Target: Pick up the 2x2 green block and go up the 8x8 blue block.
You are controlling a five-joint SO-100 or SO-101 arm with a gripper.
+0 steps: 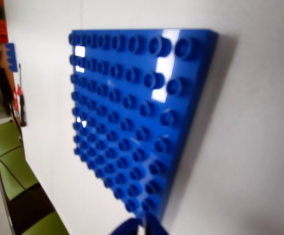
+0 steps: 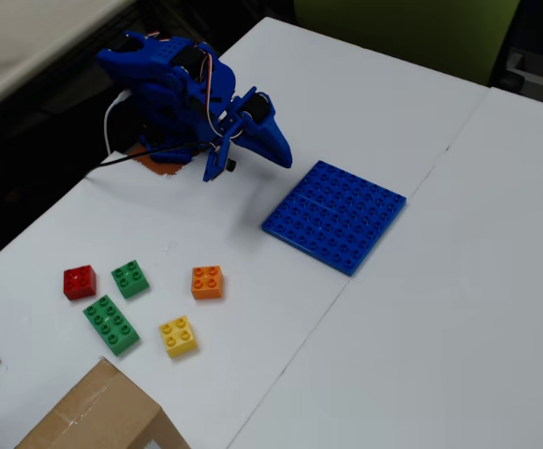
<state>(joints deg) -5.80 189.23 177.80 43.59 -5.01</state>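
Since nothing has been picked up yet, the task looks to be at its very start. Nearest the fixed camera, a cardboard box [image 2: 98,416] sits at the bottom edge, then the loose bricks on the white surface [image 2: 421,337]: yellow brick [image 2: 177,336], long green brick [image 2: 111,324], red brick [image 2: 79,281], orange brick [image 2: 206,281], and the 2x2 green block [image 2: 130,278] between the red and orange ones, just above the long green one, lying untouched. Farther back and to the right is the 8x8 blue block [image 2: 335,215], flat on the surface with nothing on its studs; the wrist view shows the same bare plate [image 1: 132,117]. Farthest back the blue arm is folded at its base, its hand [image 2: 276,150] well apart from the green block and near the plate's far-left corner. The hand carries nothing; fingertips show close together at the wrist view's bottom edge [image 1: 142,228], so it looks closed or nearly so. Left to do: reach, grasp, carry, place — all of it.
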